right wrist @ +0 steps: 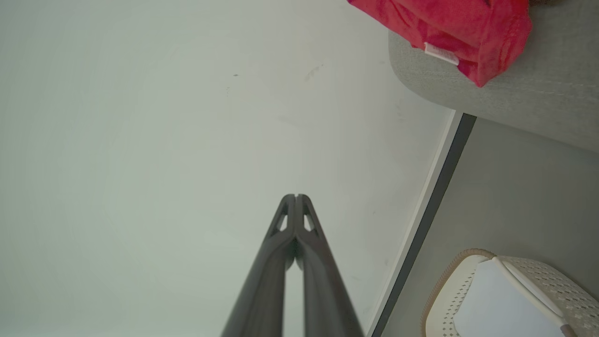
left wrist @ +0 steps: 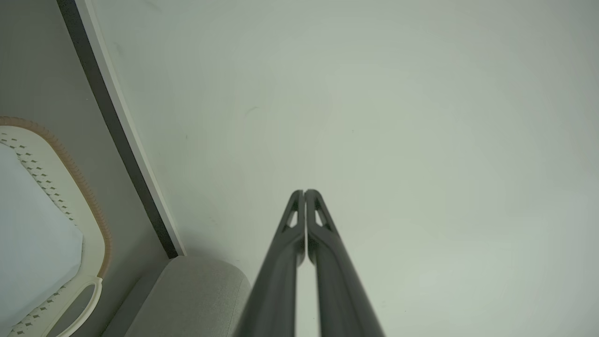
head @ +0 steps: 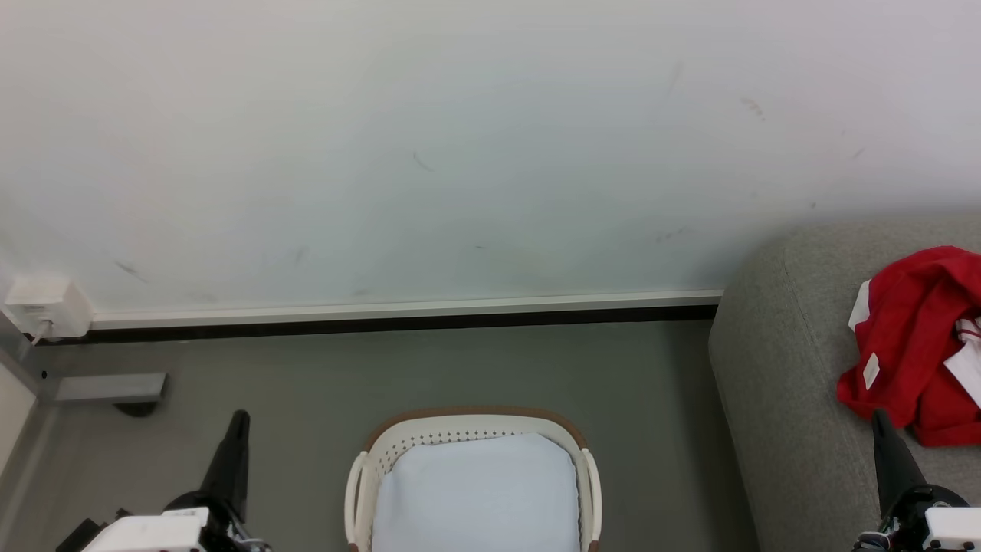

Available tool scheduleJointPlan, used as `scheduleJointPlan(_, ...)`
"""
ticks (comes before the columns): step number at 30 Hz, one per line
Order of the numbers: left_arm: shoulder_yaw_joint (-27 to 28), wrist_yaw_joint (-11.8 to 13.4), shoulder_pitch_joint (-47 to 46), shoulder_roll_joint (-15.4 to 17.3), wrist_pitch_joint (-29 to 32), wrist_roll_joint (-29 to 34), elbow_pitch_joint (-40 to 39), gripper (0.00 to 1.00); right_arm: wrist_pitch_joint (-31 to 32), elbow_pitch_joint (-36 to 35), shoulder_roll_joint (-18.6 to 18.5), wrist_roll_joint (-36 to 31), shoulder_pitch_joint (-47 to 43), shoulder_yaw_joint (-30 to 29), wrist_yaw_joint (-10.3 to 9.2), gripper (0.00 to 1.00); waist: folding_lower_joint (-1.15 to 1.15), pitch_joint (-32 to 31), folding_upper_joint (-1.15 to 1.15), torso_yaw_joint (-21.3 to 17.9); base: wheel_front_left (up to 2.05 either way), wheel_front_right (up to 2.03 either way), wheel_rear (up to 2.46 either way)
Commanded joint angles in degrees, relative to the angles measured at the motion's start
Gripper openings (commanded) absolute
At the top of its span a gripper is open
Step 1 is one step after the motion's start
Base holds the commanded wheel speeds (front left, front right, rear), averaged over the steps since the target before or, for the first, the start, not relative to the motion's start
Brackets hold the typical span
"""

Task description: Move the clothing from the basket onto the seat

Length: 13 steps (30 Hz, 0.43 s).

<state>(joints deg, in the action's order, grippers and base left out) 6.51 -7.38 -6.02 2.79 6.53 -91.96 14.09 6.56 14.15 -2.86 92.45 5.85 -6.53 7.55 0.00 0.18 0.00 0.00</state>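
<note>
Facing a pale, scuffed wall (head: 490, 138), with a white skirting strip (head: 398, 310) and a dark line running along its foot above a grey floor (head: 306, 376). Noticing a white box (head: 46, 303) fixed low on the wall at the far left, too small for reading any marking.

Looking down on the basket (head: 475, 420) standing on the floor in the lower middle of the head view, near the wall, with a brown band curving round the rim above perforated white sides. Seeing a pale blue-white cloth (head: 475, 491) lying inside it.

Finding the seat (head: 774, 368) to the right of the basket and apart from it, with a rounded grey end reaching toward the wall. Spotting the clothing (head: 912, 337) lying crumpled in a red heap on the seat, running off the right edge of the head view and showing white trim in its folds. Making out a small white tag (head: 871, 370) sewn to the red fabric, too small for reading any print.

Holding the left gripper (head: 240, 418) pressed closed on nothing, fingers meeting tip to tip and pointing at bare wall to the left of the basket. Holding the right gripper (head: 879, 418) closed the same way over the seat, grasping nothing, tip sitting just below the heap in the head view and pointing clear of the fabric in the right wrist view.
</note>
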Motion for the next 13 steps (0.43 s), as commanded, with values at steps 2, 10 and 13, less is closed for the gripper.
scheduleJointPlan(2,-0.01,-0.22,-0.4,0.14,0.2,-0.86,-0.2,0.0,0.12,-0.26,-0.02,-0.07,0.64,-0.16,-0.12,0.0,0.0,0.0,0.0,0.0,0.0,0.0,0.0)
scheduleJointPlan(10,-0.01,-0.22,-0.4,0.14,0.2,-0.86,-0.2,0.0,0.12,-0.26,-0.03,-0.07,0.64,-0.16,-0.12,0.0,0.0,0.0,0.0,0.0,0.0,0.0,0.0)
scheduleJointPlan(13,-0.01,-0.22,-0.4,0.14,0.2,-0.86,-0.2,0.0,0.12,-0.26,-0.03,-0.07,0.64,-0.16,-0.12,0.0,0.0,0.0,0.0,0.0,0.0,0.0,0.0)
